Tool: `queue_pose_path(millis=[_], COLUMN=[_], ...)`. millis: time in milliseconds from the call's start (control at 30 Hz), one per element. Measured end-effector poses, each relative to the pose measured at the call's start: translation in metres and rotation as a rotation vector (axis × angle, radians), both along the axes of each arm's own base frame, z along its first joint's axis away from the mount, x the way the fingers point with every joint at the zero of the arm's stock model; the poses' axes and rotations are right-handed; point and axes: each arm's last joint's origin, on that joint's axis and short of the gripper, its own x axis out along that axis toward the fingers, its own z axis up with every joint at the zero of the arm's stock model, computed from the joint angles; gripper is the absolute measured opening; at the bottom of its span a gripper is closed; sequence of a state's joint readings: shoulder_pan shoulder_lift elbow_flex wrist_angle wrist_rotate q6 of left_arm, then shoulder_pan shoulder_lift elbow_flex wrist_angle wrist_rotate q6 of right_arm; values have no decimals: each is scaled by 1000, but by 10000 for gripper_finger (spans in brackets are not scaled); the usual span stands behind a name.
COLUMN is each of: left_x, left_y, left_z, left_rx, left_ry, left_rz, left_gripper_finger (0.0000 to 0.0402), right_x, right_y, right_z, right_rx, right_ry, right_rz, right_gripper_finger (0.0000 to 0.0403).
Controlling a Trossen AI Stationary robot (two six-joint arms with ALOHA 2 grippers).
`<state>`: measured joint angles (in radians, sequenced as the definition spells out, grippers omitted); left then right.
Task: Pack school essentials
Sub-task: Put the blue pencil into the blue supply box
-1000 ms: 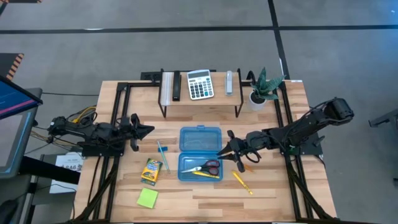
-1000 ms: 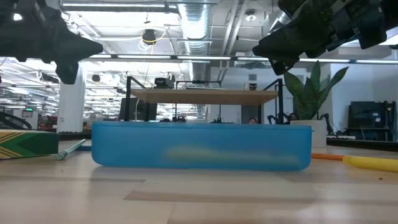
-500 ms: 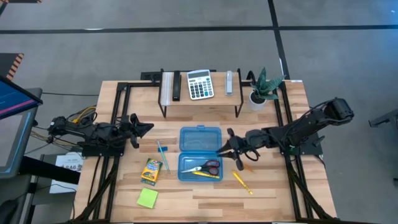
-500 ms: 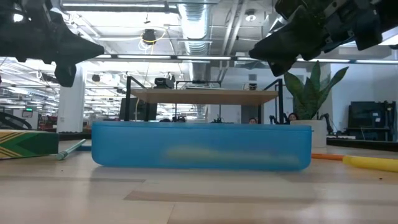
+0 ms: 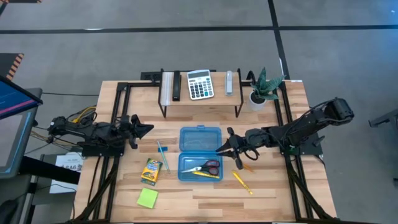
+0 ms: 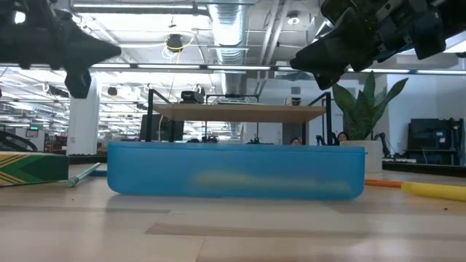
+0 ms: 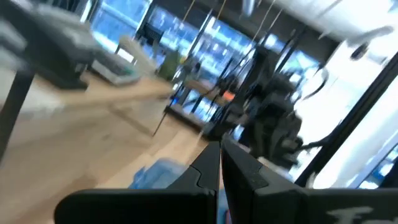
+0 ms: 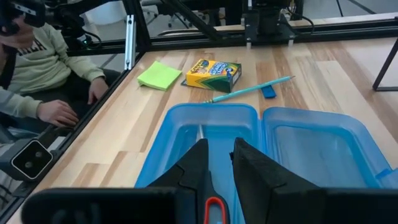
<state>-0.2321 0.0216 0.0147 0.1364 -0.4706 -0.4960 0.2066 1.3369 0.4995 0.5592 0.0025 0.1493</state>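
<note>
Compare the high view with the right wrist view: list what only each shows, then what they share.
Only the high view shows the calculator, the potted plant, the yellow pencil beside the case, and the left gripper. Only the right wrist view shows a person's hand beyond the table edge. Both show the open blue case, crayon box, sticky-note pad and teal pen.

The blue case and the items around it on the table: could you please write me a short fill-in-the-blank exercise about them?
1. The red-handled scissors lie inside the ____ case.
2. The crayon box lies between the teal pen and the lime-green ____.
3. The white-and-grey calculator sits on the raised ____ beside the potted plant.

Missing words: blue; sticky-note pad; shelf
</note>
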Motion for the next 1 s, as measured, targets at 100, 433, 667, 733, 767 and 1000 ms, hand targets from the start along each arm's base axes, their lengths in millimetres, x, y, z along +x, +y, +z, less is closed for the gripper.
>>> queue_pose_path(millis=[100, 433, 667, 733, 767, 1000], left_x=[0, -1, -1, -1, -1, -1], left_y=[0, -3, -3, -3, -3, -3], left_z=[3, 8, 8, 8, 8, 8], left_rx=[41, 39, 65, 65, 64, 64], left_ry=[-14, -74, -67, -67, -66, -58], left_rz=[6, -110, -107, -104, -101, -89], left_gripper_finger=[4, 4, 4, 4, 4, 4], right_x=[0, 1, 1, 1, 1, 2], right_y=[0, 0, 4, 4, 5, 1], right_z=[0, 4, 8, 6, 6, 7], right_rx=[0, -11, -11, -21, -33, -124], right_ry=[-3, -46, -86, -73, -69, -103], right_rz=[0, 6, 21, 28, 32, 40], right_gripper_finger=[93, 93, 93, 93, 93, 93])
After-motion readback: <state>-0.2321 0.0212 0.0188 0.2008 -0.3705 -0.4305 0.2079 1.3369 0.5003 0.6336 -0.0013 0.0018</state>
